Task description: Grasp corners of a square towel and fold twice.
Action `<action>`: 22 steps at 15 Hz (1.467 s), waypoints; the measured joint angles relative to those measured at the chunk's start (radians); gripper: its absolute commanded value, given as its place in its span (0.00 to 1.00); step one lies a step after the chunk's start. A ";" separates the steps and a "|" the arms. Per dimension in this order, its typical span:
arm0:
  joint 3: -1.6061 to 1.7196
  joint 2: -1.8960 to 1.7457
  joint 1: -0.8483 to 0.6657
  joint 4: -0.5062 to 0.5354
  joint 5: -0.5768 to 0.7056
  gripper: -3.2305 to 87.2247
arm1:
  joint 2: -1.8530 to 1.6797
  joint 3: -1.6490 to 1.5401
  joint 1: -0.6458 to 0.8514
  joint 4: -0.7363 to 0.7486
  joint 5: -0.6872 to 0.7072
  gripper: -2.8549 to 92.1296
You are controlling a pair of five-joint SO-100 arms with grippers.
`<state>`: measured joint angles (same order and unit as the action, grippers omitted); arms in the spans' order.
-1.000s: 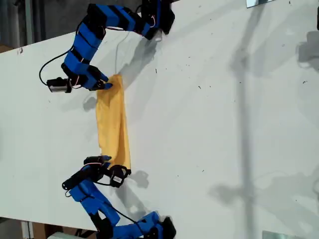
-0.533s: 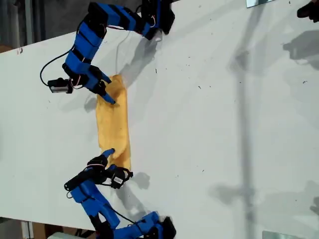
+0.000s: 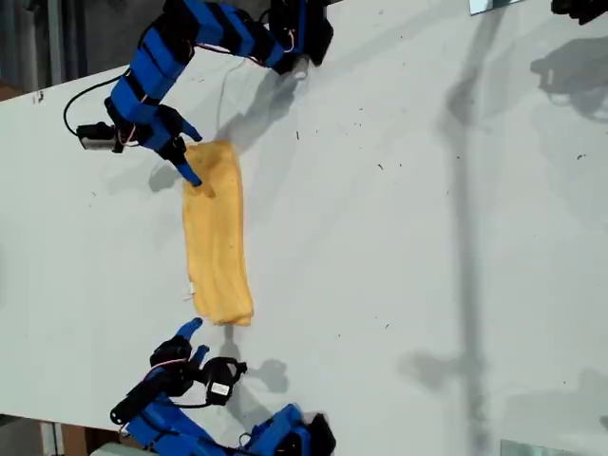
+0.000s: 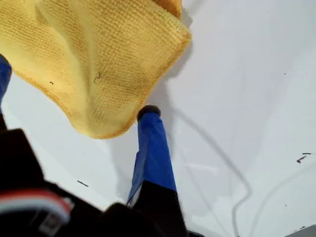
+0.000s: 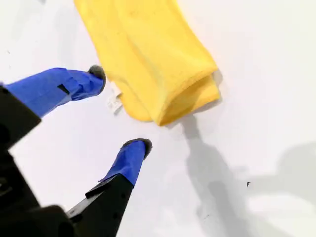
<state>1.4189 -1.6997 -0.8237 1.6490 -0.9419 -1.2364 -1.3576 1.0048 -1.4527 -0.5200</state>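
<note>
The square towel (image 3: 218, 233) lies folded into a long narrow strip on the white table (image 3: 399, 237), left of centre in the exterior view, running from the upper left toward the lower left. Its layers are stacked, and in the second wrist view the towel (image 5: 148, 54) shows a folded end with two thicknesses of cloth and a small white tag (image 5: 114, 102) sticking out from one edge.

The arm at the top of the exterior view carries the first gripper (image 3: 185, 163), which sits at the strip's upper end. In the first wrist view one blue finger (image 4: 153, 148) has its dark tip right at the hemmed edge of a rounded corner (image 4: 106, 129), while the other finger barely shows at the frame's edge; the cloth is not pinched between them, and the jaws look parted. The towel (image 4: 98, 54) fills the upper left of that view.

The arm at the bottom of the exterior view carries the second gripper (image 3: 187, 337), just below the strip's lower end and apart from it. In the second wrist view its two blue fingers (image 5: 129, 159) stand wide apart with nothing between them, the cloth lying just beyond the tips.

A dark object (image 3: 581, 8) shows at the upper right edge of the exterior view, too cropped to identify.
</note>
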 measured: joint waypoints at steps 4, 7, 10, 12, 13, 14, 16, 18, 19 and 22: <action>0.069 -0.031 -0.021 -0.035 0.002 0.28 | 0.071 0.006 0.014 0.018 0.011 0.55; 0.160 -0.103 -0.020 -0.060 -0.012 0.27 | 0.268 0.086 0.031 0.020 0.012 0.15; 0.328 -0.296 -0.008 -0.107 -0.048 0.27 | 0.350 0.173 0.058 0.009 0.006 0.03; 0.446 -0.437 0.046 -0.146 -0.098 0.27 | 0.310 0.115 0.074 0.043 -0.044 0.03; 0.517 -0.506 0.077 -0.170 -0.126 0.27 | 0.238 0.014 0.103 0.084 -0.081 0.03; 0.583 -0.560 0.101 -0.201 -0.149 0.27 | 0.149 -0.110 0.127 0.127 -0.107 0.03; 0.746 -0.635 0.130 -0.290 -0.176 0.26 | 0.054 -0.189 0.118 0.121 -0.153 0.03; 0.900 -0.657 0.161 -0.419 -0.195 0.26 | -0.029 -0.181 0.026 0.083 -0.189 0.03; 0.971 -0.673 0.169 -0.480 -0.206 0.26 | -0.052 -0.121 -0.037 0.051 -0.195 0.03; 1.210 -0.805 0.172 -0.660 -0.210 0.26 | -0.080 0.077 -0.192 0.031 -0.195 0.03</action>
<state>2.6292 -2.5050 -0.6519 0.9894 -1.1520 -1.3162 -1.2809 0.8130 -1.4220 -0.7148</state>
